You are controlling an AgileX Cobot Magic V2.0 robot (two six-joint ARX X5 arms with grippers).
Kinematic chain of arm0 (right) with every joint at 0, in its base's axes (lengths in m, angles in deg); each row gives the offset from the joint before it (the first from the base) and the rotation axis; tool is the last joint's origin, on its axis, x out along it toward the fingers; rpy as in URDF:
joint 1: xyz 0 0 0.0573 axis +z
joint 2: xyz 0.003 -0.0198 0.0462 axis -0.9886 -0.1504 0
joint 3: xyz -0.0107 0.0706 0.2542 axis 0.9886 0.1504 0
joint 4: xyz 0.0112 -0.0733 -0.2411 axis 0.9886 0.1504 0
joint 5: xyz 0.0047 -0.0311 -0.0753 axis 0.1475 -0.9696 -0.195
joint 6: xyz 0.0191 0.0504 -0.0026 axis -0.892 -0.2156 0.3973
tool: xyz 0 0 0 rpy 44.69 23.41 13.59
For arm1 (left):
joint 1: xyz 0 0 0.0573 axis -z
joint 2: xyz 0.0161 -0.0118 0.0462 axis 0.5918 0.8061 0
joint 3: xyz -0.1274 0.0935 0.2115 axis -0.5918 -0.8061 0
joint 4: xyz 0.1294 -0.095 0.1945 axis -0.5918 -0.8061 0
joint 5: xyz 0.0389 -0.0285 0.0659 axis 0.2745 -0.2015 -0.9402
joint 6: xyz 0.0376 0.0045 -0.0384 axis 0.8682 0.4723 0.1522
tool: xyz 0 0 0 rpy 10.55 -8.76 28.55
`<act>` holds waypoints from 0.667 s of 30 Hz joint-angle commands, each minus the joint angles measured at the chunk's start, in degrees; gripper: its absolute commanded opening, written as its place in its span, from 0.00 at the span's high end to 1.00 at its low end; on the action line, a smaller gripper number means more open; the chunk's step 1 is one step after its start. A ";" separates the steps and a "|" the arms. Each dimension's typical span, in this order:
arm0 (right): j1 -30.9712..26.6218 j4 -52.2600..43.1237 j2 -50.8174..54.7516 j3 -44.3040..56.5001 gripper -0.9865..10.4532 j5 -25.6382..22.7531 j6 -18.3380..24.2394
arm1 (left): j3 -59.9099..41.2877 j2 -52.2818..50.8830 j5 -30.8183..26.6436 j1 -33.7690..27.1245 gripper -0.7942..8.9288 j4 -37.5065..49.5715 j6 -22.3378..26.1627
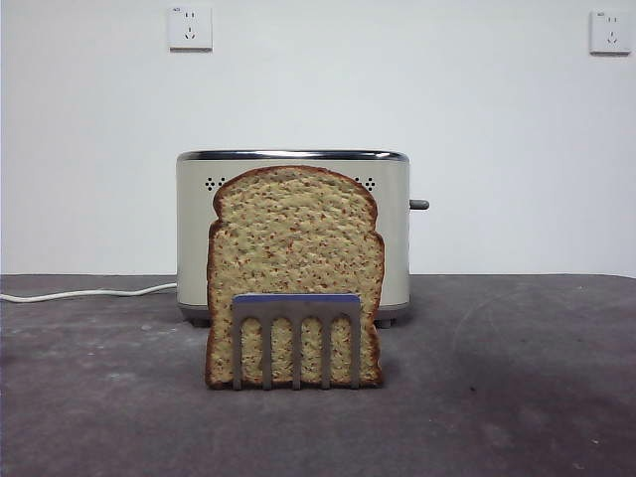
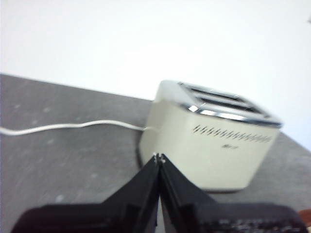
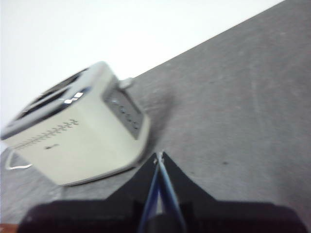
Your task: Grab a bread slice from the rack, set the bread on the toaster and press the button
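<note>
at the far left of the front view we see a white power cord [image 1: 84,293] trailing across the dark grey table [image 1: 517,397] to the toaster [image 1: 393,234], which stands cream-beige and boxy at the middle, back near the white wall [image 1: 497,119]. a wall socket [image 1: 190,27] sits above it to the left and another socket [image 1: 609,32] at the far right top. the slice of bread [image 1: 293,238] stands upright in front of the toaster, hiding most of its face, and its lower part rests in the rack [image 1: 296,303], whose blue-purple bar and metal prongs cross the slice's base. to the right, the button [image 1: 419,205] sticks out sideways from the toaster's narrow side near the top.

neither arm shows in the front view. in the left wrist view we find the left gripper [image 2: 159,157] above the table with its jaws pressed together and holding nothing, the toaster just beyond its tips. in the right wrist view the right gripper [image 3: 159,155] is likewise closed and holding nothing, near the toaster's button side.
</note>
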 commanded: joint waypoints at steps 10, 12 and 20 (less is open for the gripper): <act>0.15 14.88 -20.72 -27.71 0.92 11.80 16.87 | 19.50 15.54 14.08 -0.13 0.93 -8.98 8.98; 0.15 20.68 -24.44 -33.81 0.92 12.98 21.27 | 22.77 18.34 16.50 -0.11 0.93 -12.33 12.55; 1.92 42.80 -36.94 -55.43 0.92 12.92 33.77 | 35.76 28.83 23.69 1.49 0.93 -26.56 24.81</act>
